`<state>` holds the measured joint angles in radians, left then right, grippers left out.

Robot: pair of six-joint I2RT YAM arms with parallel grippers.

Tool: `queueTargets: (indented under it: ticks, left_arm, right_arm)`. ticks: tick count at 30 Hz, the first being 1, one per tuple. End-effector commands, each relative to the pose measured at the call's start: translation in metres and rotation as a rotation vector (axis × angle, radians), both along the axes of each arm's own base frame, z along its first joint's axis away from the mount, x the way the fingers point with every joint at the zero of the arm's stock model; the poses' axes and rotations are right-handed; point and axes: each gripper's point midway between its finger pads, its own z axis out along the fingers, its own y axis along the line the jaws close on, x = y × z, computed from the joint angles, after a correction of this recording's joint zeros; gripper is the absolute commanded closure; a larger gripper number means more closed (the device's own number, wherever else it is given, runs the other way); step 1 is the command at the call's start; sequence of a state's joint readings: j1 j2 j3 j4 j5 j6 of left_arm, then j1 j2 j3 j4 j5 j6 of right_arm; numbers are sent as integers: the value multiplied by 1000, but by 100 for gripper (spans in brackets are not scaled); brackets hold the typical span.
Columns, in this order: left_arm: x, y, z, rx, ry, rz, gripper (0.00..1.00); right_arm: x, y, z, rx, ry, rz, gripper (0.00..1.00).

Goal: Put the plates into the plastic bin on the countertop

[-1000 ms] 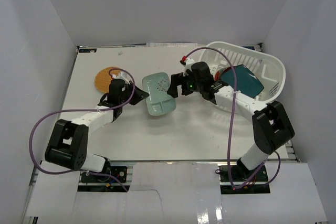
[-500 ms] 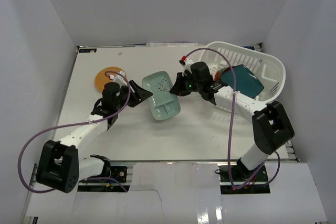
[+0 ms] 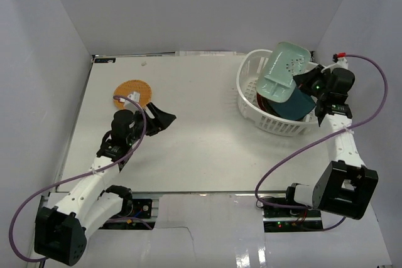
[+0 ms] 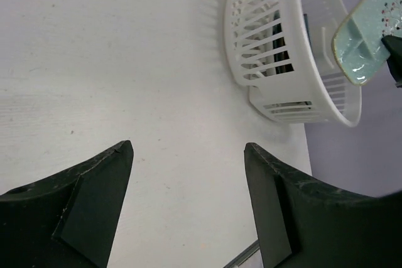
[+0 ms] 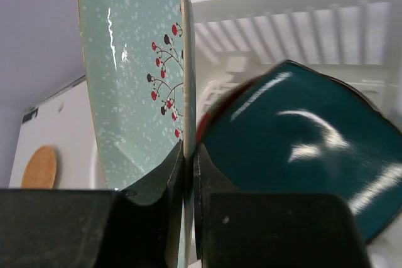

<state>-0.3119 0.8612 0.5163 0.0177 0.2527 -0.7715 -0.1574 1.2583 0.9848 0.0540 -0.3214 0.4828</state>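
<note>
The orange plate (image 3: 133,93) lies flat on the surface (image 3: 207,130), just behind and to the left of the left pincer (image 3: 161,119), not touching it. That pincer hangs well above the surface with its two fingers (image 4: 81,211) spread wide and nothing between them. It points towards the white bin (image 3: 276,127), which stands well off to its right. Inside the bin leans a dark teal plate (image 3: 296,106), with what looks like a red rim showing from under it, though the view there is too crowded to be sure. The mint plate (image 3: 281,70) is tilted up on edge above the bin, over the teal one, just left of the right pincer (image 3: 303,80). That pincer is closed tight on the mint plate's rim, one finger (image 5: 151,211) on each face, reaching in from the bin's right side
</note>
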Motion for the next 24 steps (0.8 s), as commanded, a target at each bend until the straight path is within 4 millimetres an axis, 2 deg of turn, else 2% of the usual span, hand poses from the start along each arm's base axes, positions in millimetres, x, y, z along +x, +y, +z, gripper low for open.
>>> queueTargets:
  ticks: [1, 5, 7, 11, 13, 14, 16, 17, 19, 20, 24]
  left_arm:
    - [6, 5, -7, 26, 27, 40, 18]
    - [21, 8, -10, 38, 57, 89, 13]
    - [29, 7, -8, 24, 47, 105, 12]
    - [46, 7, -17, 40, 90, 137, 11]
    - [52, 12, -20, 65, 94, 169, 9]
    - [55, 17, -22, 78, 96, 199, 8]
    - [62, 22, -26, 95, 112, 231, 6]
    - [64, 24, -29, 96, 121, 241, 6]
    - [70, 25, -33, 85, 145, 257, 6]
    - [75, 33, -35, 93, 147, 301, 5]
    - [89, 49, -44, 19, 208, 342, 4]
  right_arm:
    - [4, -29, -7, 82, -21, -61, 92]
    - [9, -55, -38, 116, 44, -149, 92]
    - [11, -60, -50, 119, 74, -171, 92]
    - [7, -70, -69, 87, 115, -234, 89]
    - [4, -77, -74, 62, 123, -266, 77]
    - [1, -82, -77, 37, 129, -295, 58]
    - [-3, -88, -81, 12, 149, -321, 46]
    - [-5, -93, -81, -10, 147, -345, 27]
    - [-7, -96, -82, -27, 151, -363, 8]
    - [-7, -98, -80, -40, 147, -374, 5]
    - [-10, -102, -70, -78, 134, -402, 10]
